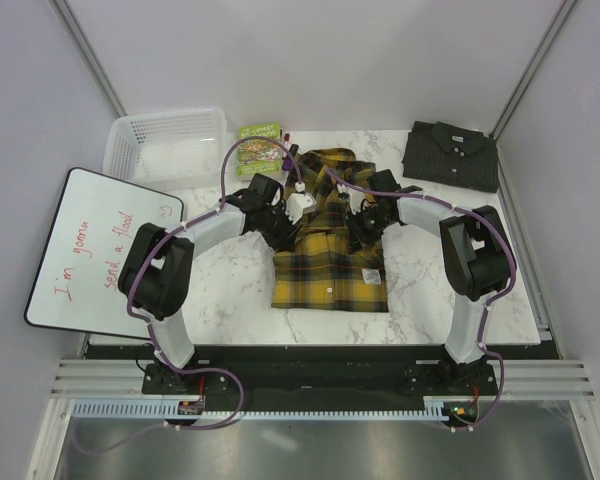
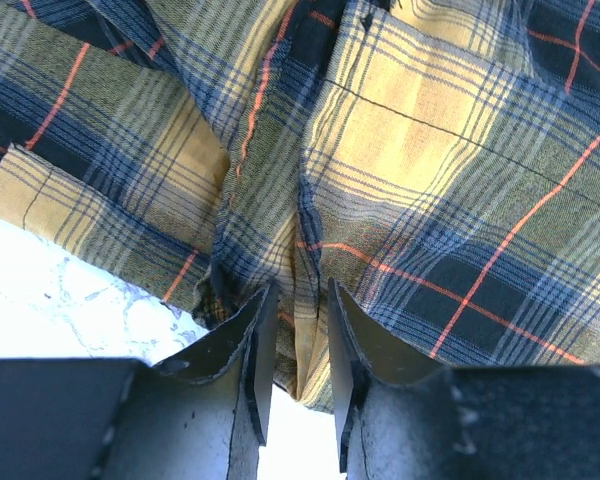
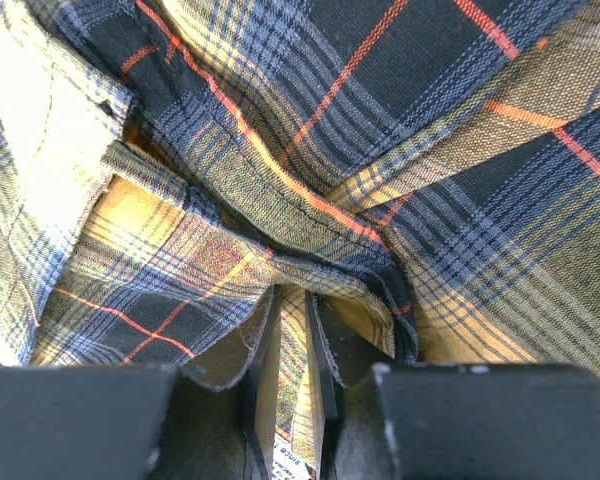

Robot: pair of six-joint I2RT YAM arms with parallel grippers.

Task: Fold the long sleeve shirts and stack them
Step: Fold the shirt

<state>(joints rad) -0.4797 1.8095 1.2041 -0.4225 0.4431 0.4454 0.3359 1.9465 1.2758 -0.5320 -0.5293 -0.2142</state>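
Lying centred on the table (image 1: 230, 290), the plaid shirt (image 1: 330, 265) looks light and limp, best taken by doubled edges; the grey shirt (image 1: 452, 155) sits folded at the far right corner. The left gripper (image 2: 300, 290) and right gripper (image 3: 292, 295) each pinch a plaid fold, jaws nearly closed; how many layers they hold is hidden.
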